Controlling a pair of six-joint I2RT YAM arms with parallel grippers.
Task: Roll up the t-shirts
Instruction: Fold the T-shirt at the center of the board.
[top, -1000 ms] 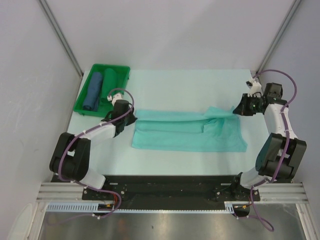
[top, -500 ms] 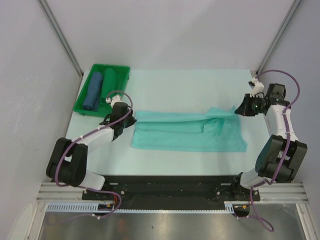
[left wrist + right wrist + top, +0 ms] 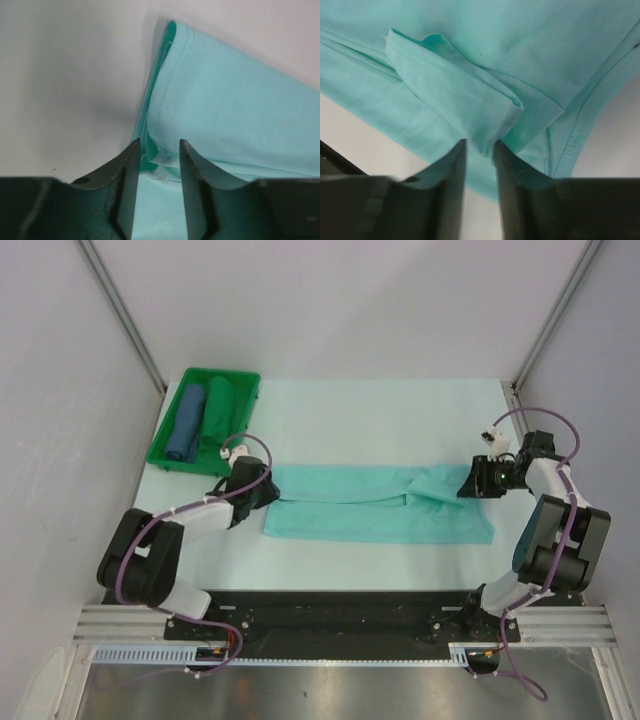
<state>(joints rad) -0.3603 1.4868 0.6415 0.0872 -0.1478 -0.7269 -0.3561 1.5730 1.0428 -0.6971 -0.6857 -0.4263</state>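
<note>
A light mint t-shirt (image 3: 380,505) lies folded into a long band across the table. My left gripper (image 3: 268,490) is at its left end. In the left wrist view the left gripper (image 3: 159,147) stands open, and the shirt's folded corner (image 3: 165,150) lies loose between the fingers. My right gripper (image 3: 468,483) is at the shirt's right end. In the right wrist view this gripper (image 3: 480,147) is open too, with a hemmed fold (image 3: 470,100) of the shirt reaching into the gap. A rolled blue t-shirt (image 3: 186,423) and a rolled dark green t-shirt (image 3: 217,410) lie in the tray.
The green plastic tray (image 3: 157,443) stands at the back left, just beyond the left gripper. The pale table mat (image 3: 380,410) stretches behind the shirt. Grey walls close in on both sides, and the right arm stands near the right wall.
Both grippers came down and nearer with the shirt's far edge, then their jaws parted. The raised flap at the right end is still bunched on the band.
</note>
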